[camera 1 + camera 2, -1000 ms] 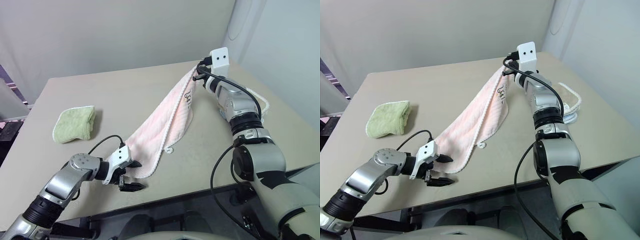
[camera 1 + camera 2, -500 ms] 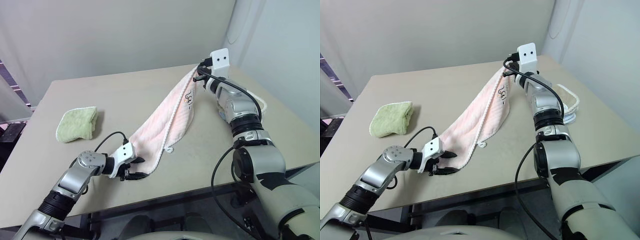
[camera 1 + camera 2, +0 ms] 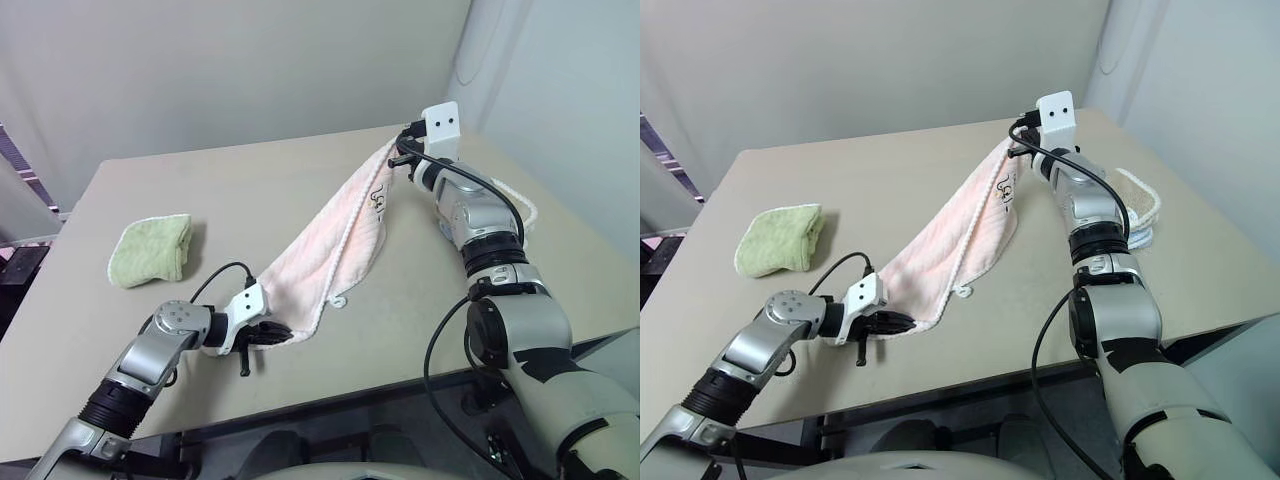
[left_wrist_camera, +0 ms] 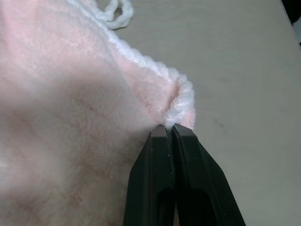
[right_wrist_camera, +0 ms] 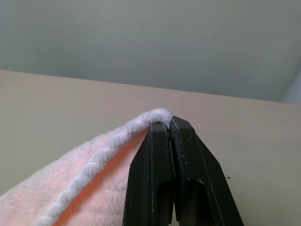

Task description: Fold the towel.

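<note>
The left gripper is clamped on the pink towel's near corner low over the desk, while the right gripper pinches its far corner, held raised.

Beige tabletop, matte, rounded corners, spans most of the head views. Plain pale grey wall at 12 o'clock; a second wall at 2 o'clock. Lighting soft, even; faint shadows.
</note>
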